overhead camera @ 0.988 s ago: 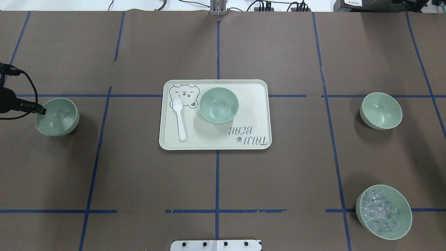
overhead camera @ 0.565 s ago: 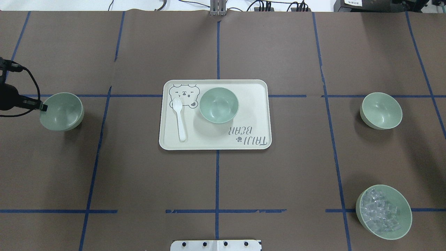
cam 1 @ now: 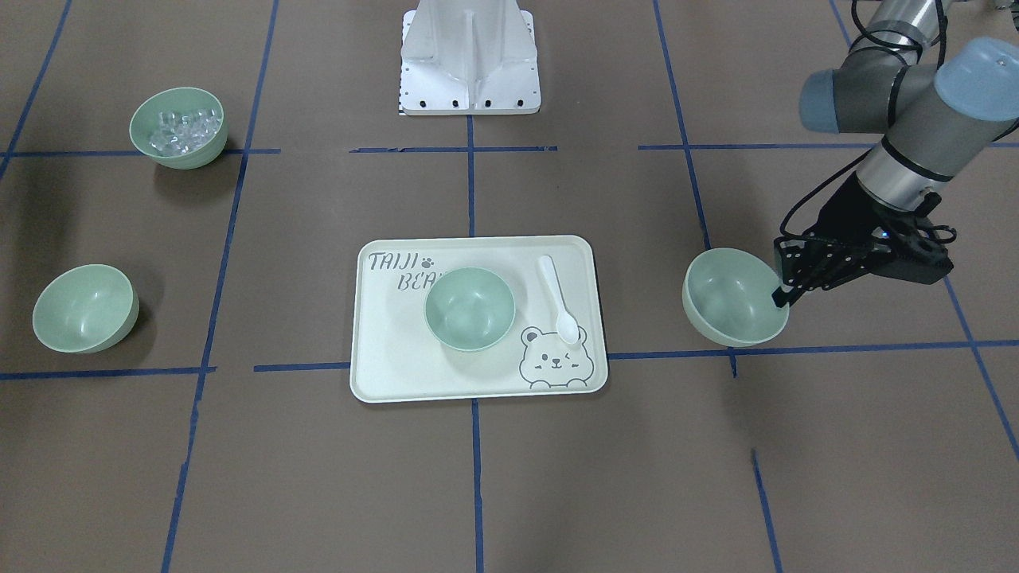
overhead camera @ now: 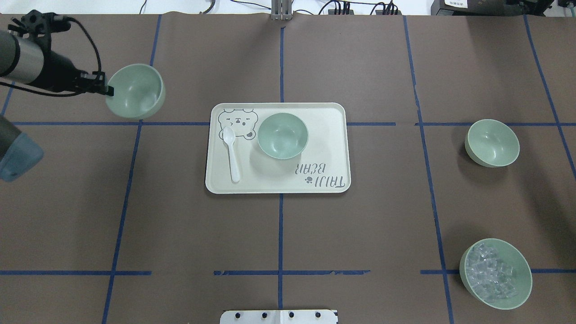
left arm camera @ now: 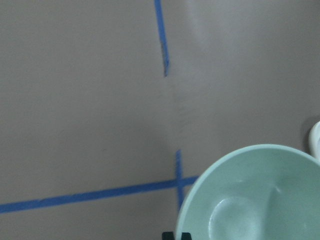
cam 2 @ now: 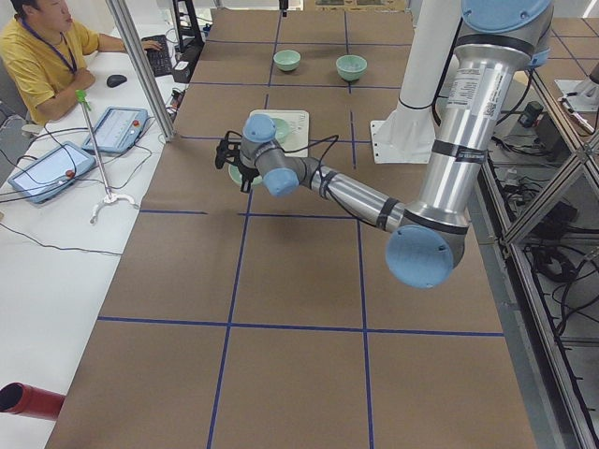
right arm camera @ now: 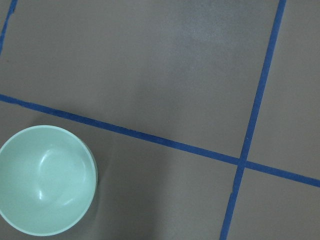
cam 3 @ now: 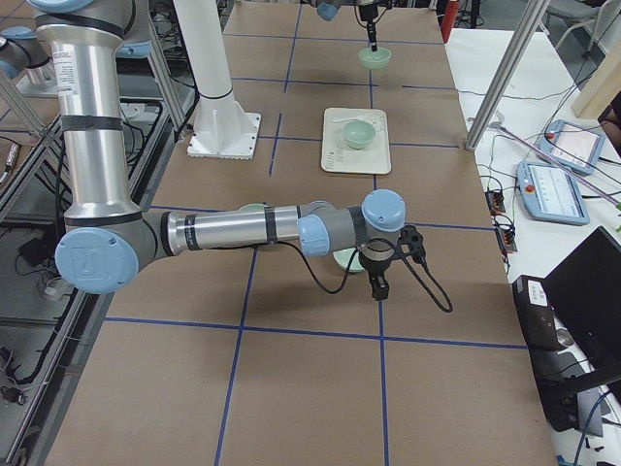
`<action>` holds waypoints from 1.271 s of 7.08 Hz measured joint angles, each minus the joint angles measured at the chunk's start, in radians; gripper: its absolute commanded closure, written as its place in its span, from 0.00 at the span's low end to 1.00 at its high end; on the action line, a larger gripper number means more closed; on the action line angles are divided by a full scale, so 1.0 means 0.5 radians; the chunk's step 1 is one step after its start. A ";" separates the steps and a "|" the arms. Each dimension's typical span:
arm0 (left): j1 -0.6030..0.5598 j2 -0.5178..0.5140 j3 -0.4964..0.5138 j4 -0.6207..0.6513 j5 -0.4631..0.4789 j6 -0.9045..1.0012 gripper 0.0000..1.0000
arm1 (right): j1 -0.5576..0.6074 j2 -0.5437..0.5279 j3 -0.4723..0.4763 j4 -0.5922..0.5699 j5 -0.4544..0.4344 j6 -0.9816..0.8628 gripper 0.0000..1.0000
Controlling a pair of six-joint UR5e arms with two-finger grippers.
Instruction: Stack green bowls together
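Note:
My left gripper (overhead camera: 109, 90) is shut on the left rim of a pale green bowl (overhead camera: 136, 91) and holds it tilted above the table, to the left of the cream tray (overhead camera: 333, 148). It also shows in the front view (cam 1: 778, 298) with the bowl (cam 1: 731, 297), and the bowl fills the left wrist view's lower right (left arm camera: 255, 200). A second green bowl (overhead camera: 282, 135) sits on the tray. A third green bowl (overhead camera: 492, 142) rests at the right, also in the right wrist view (right arm camera: 46, 180). My right gripper (cam 3: 376, 287) shows in the exterior right view; it is open.
A white spoon (overhead camera: 232, 153) lies on the tray's left side. A green bowl of clear ice cubes (overhead camera: 495, 273) stands at the near right. The robot's white base plate (overhead camera: 279, 317) is at the near edge. An operator (cam 2: 42, 51) sits beyond the table's far side.
My left gripper has lifted the bowl off the table and carried it away from the robot and to the right, towards the tray. More of the left arm has come into view.

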 measured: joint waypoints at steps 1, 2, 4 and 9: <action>0.142 -0.188 0.006 0.099 0.112 -0.227 1.00 | 0.000 0.000 0.001 0.000 -0.001 0.001 0.00; 0.322 -0.385 0.035 0.249 0.262 -0.421 1.00 | 0.000 0.001 0.002 0.000 -0.002 0.001 0.00; 0.616 -0.712 0.209 0.445 0.508 -0.671 1.00 | 0.000 0.003 0.003 0.000 -0.002 0.001 0.00; 0.851 -0.857 0.443 0.471 0.715 -0.751 1.00 | 0.000 0.004 0.004 0.000 -0.002 0.004 0.00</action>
